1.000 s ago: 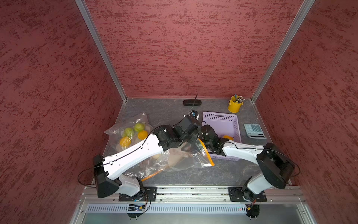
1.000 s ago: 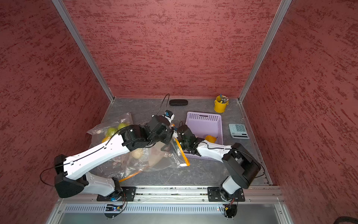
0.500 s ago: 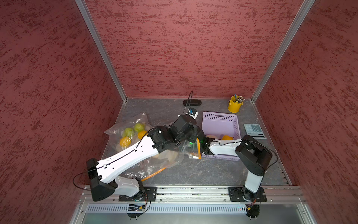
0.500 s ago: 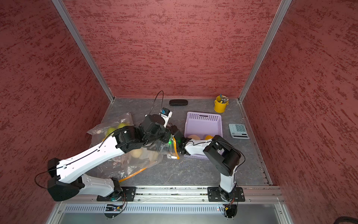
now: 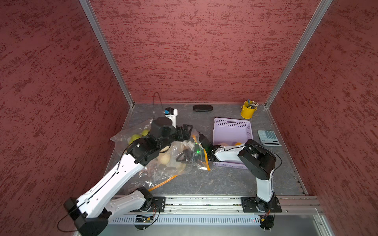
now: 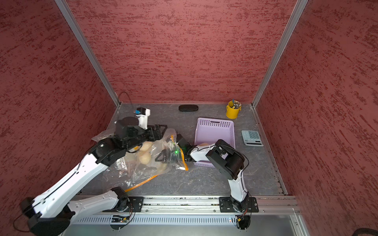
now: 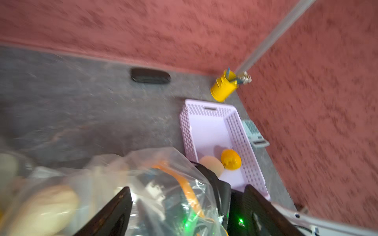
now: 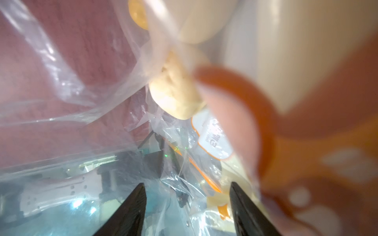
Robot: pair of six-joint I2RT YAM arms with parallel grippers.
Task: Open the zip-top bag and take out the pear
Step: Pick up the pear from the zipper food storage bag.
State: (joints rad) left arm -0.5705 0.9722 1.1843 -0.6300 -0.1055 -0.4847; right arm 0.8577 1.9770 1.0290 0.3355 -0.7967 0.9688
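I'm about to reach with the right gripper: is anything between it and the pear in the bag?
Yes: loose folds of the bag hang between the open right gripper and the pale pear ahead of it.

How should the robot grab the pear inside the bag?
Probably around the pear's round middle, entering through the bag's orange-rimmed mouth on the basket side. That mouth gapes toward the basket, and the right gripper sits inside it, jaws open.

Both top views: high overhead, looking down over the whole desk (image 5: 225, 183). Left wrist camera: close, shares the basket (image 7: 237, 132) with them. Right wrist camera: inside the zip-top bag (image 8: 61, 102).
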